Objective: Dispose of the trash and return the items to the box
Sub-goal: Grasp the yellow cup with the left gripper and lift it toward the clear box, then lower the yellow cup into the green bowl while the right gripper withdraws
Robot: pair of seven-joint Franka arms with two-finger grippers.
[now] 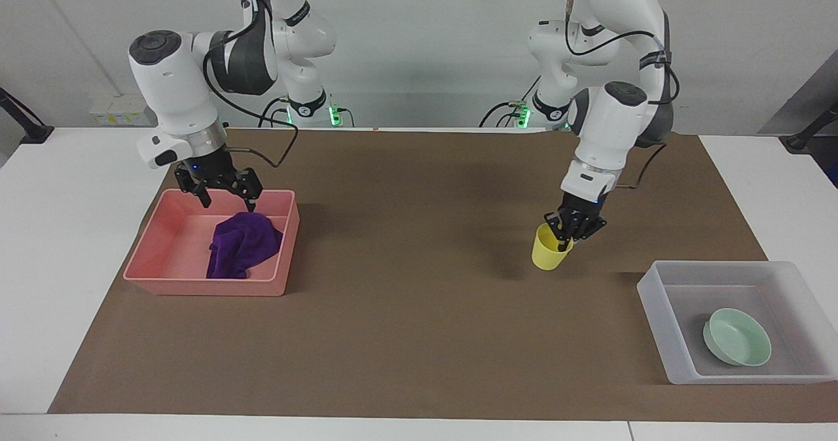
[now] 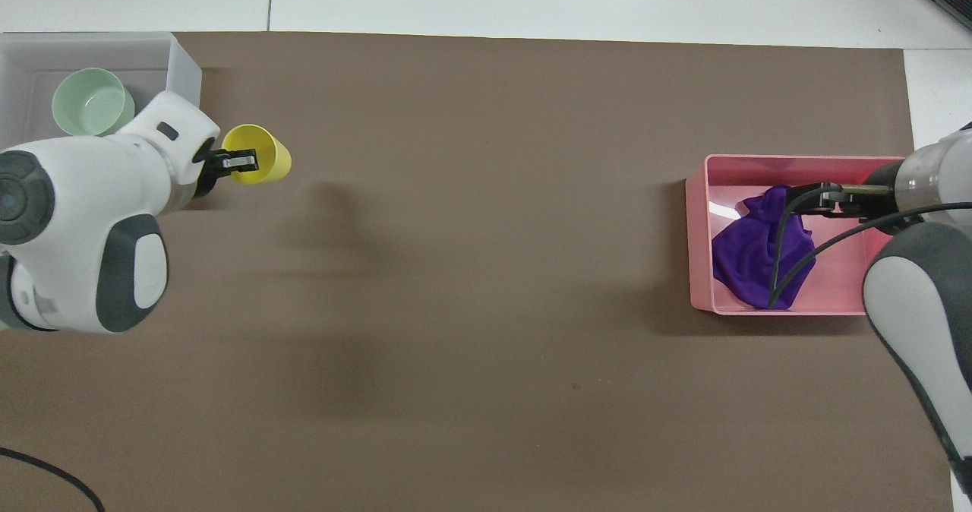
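Two trays on brown mat [image 1: 406, 336], one at each end of table. Pink tray [image 1: 160, 277] toward right arm's end holds purple cloth [image 1: 241, 250], crumpled, lying free. Translucent box [image 1: 658, 300] toward left arm's end holds mint bowl [image 1: 738, 345], upright on its floor. Right gripper [image 1: 222, 191] hangs above pink tray, fingers spread, empty, clear of cloth. Left gripper [image 1: 571, 229] pinched on rim of yellow cup [image 1: 548, 252], cup lifted off mat, tilted, over bare mat beside box.
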